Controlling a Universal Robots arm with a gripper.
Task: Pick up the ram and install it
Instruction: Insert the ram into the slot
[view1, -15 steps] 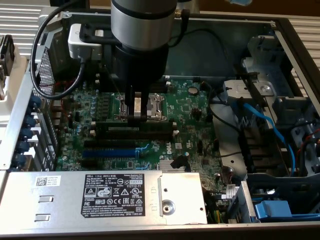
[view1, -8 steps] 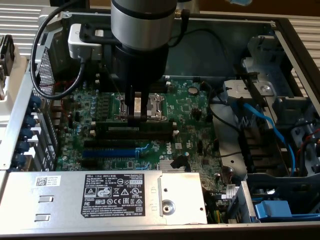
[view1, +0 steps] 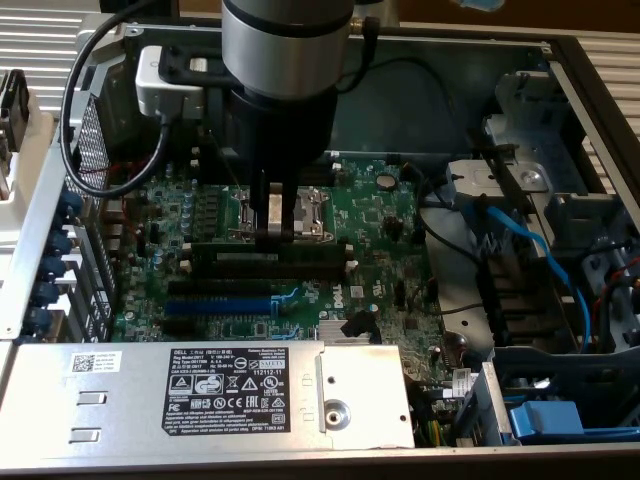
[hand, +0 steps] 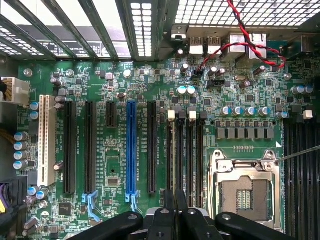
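Now | claw (view1: 272, 232) clenched on ram (view1: 320, 247) mid-length | ram level over black slots (view1: 310, 268)

a: what colour is the board (hand: 150, 80)?
b: green, speckled with silver solder. the ram (view1: 320, 247) looks dark green.
a: and the sockets?
b: black slots (hand: 151, 147), a blue slot (hand: 131, 147), a white slot (hand: 44, 140).
a: wiring?
b: a red-and-black twisted pair (hand: 250, 32), a light blue cable (view1: 540, 250). the label (view1: 235, 385) is black with white print.
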